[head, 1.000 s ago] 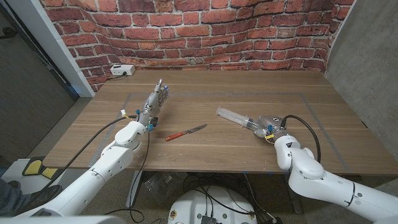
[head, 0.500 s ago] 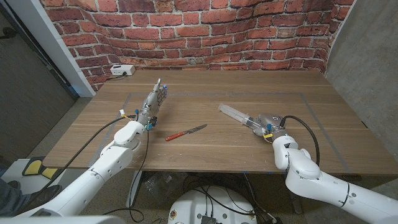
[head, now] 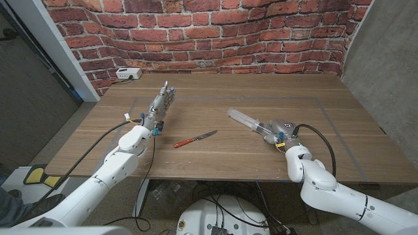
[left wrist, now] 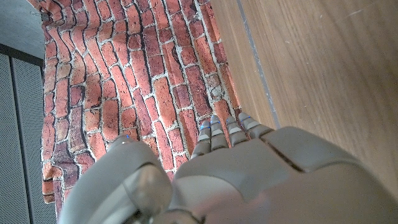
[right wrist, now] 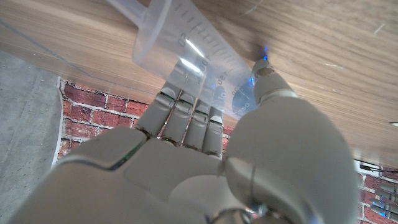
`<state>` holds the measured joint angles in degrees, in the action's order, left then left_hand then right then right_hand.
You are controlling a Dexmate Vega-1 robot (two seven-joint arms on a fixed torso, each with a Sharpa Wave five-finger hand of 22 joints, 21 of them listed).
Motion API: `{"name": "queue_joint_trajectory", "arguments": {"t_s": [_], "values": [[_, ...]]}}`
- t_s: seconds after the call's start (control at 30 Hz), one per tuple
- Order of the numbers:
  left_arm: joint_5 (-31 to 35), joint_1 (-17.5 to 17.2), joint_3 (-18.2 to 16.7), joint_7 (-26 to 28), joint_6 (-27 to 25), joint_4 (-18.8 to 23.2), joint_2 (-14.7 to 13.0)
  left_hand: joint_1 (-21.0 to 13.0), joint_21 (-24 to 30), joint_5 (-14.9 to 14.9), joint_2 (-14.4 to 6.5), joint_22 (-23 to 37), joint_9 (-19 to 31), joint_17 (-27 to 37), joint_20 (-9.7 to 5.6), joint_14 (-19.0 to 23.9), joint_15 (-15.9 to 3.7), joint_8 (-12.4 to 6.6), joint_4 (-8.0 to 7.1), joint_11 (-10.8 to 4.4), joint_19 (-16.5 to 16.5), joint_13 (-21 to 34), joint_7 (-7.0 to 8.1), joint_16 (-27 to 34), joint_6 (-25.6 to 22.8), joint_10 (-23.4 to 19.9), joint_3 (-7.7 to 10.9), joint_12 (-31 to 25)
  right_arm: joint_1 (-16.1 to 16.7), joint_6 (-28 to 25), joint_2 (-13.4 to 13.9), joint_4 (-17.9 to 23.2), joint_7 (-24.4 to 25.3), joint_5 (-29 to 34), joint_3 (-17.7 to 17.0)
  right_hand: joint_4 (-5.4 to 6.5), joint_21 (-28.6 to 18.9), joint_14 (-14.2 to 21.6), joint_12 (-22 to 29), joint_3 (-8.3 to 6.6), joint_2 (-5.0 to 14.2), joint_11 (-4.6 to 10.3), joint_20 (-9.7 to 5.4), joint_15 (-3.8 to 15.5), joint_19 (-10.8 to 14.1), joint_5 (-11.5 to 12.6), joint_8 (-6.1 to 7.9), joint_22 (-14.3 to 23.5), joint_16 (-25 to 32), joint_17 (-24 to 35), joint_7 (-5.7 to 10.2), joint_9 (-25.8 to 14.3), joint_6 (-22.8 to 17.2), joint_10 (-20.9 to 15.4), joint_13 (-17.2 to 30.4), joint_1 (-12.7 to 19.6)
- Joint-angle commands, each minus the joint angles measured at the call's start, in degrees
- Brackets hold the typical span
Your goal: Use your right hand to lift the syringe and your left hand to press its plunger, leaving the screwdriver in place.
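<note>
While the clear syringe (head: 251,124) is being gripped by the right hand (head: 279,130), the left hand (head: 161,107) is being held empty, fingers extended, beside the knife (head: 194,139) on the worktop (head: 215,160).

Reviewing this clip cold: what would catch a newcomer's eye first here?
Probably the clear syringe, gripped by the right hand on the table's right half, its free end pointing toward the middle. Next, the red-handled knife lying alone near the table's centre. The left hand stands apart on the left side, holding nothing.
</note>
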<state>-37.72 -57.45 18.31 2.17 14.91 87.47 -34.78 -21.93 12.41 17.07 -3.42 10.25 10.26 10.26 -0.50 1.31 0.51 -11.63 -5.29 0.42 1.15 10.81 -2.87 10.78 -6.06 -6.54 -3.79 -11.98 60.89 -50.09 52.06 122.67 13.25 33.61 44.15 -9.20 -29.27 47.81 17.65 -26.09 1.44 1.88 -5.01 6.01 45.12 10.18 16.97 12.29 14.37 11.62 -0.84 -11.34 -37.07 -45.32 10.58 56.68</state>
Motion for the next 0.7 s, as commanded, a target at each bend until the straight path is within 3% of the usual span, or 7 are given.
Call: {"name": "queue_joint_trajectory", "arguments": {"t_s": [0.03,0.07,0.2,0.5,0.7], "values": [[0.1,0.7,0.3,-0.4,-0.9,-0.2,-0.2,0.2,-0.2,-0.3,0.1,0.3,0.3,0.2,0.20,0.3,0.40,0.15,-0.08,0.26,0.1,0.1,0.04,-0.1,-0.3,-0.2,-0.48,0.3,2.2,3.9,0.4,0.5,4.4,0.7,-3.1,4.77,-0.4,0.7,0.0,-4.62,10.19,3.24,-7.17,6.39,0.7,0.5,-0.18,0.0,0.4,0.3,7.09,-0.1,-7.7,-3.6,0.1,5.2],[0.1,0.7,0.3,-0.4,-0.9,-0.1,-0.2,0.2,-0.1,-0.3,0.1,0.3,0.3,0.2,0.19,0.3,0.43,0.15,-0.08,0.26,0.0,0.1,0.03,-0.1,-0.3,-0.2,-0.48,0.3,2.4,4.3,0.4,0.6,4.7,0.7,-3.4,4.89,-0.5,0.7,0.0,-4.80,10.15,2.53,-7.13,6.32,0.7,0.5,-0.31,0.0,0.3,0.3,7.07,-0.1,-7.8,-3.8,0.1,5.2],[0.3,0.7,0.2,-0.2,-1.0,0.4,-0.5,0.2,-0.1,-0.3,0.1,0.3,0.3,0.2,0.21,0.3,0.44,0.14,-0.09,0.30,0.0,0.1,0.00,-0.1,-0.4,-0.2,-0.54,0.2,2.9,5.6,0.5,0.6,5.7,1.1,-4.2,5.09,-0.8,0.9,-0.2,-5.14,10.07,3.35,-7.15,6.43,0.8,0.5,-0.54,0.0,0.2,0.3,7.01,-0.2,-7.9,-3.9,0.1,5.2],[1.2,0.4,0.0,0.3,-1.7,2.4,-1.7,0.2,-0.1,-0.4,0.0,0.3,0.3,0.2,0.18,0.5,0.45,0.18,-0.08,0.43,-0.1,0.1,-0.04,0.0,-0.4,-0.3,-0.60,0.2,3.4,10.2,0.7,-0.4,7.5,2.2,-5.6,5.51,-1.3,1.4,-0.6,-5.69,9.93,2.89,-7.19,6.29,0.9,0.4,-1.00,0.0,0.1,0.4,7.04,-0.3,-8.1,-4.1,0.1,5.2],[2.8,0.1,-0.3,1.0,-0.8,4.4,-2.6,0.1,-0.1,-0.4,-0.1,0.3,0.3,0.2,0.10,0.4,0.48,0.20,-0.08,0.49,-0.1,0.1,-0.05,-0.1,-0.4,-0.3,-0.63,0.2,2.6,11.9,-0.6,-1.6,7.5,2.8,-6.2,5.72,-1.5,1.6,-0.7,-5.93,9.86,2.81,-7.18,6.37,1.0,0.4,-1.19,0.0,0.1,0.4,6.93,-0.3,-8.3,-4.3,0.1,5.1]]}}
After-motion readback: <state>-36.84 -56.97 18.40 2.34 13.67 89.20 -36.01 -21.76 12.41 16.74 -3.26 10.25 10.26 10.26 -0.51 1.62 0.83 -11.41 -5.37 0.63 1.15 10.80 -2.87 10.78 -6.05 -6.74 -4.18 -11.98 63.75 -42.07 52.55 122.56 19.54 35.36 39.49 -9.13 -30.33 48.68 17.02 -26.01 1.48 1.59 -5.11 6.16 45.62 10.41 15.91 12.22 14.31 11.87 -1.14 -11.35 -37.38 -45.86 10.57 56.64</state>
